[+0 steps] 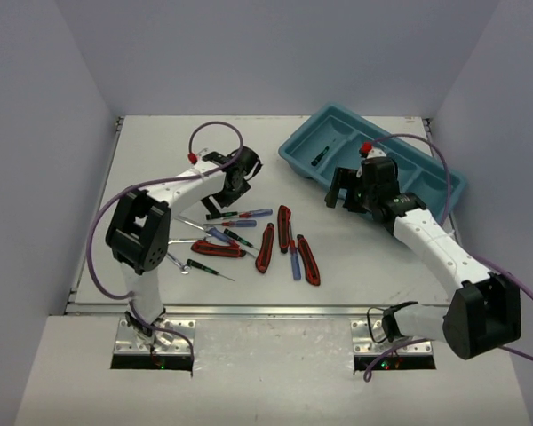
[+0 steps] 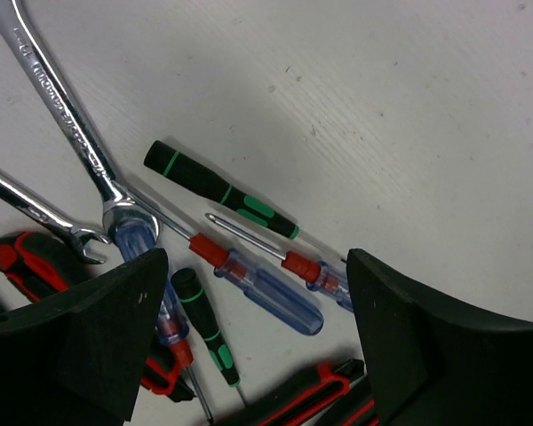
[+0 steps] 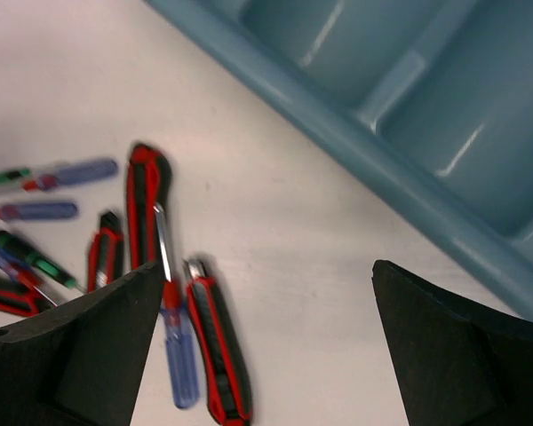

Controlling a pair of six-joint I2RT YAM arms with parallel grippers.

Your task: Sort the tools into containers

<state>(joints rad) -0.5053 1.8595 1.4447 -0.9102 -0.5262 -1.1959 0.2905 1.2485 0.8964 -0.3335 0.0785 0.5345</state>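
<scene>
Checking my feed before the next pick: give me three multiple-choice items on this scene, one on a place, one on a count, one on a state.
1. Where is the teal tray?
A. far right of the table
B. near left corner
C. between the arm bases

2. How many items lie inside it?
A. none
B. one
C. four

3. The right gripper is:
A. open and empty
B. shut on a utility knife
C. shut on a wrench

Answers:
1 A, the tray lies slantwise at the far right edge.
2 B, a single black-and-green screwdriver lies in one compartment.
3 A, its fingers stand wide apart with nothing between them.
</scene>
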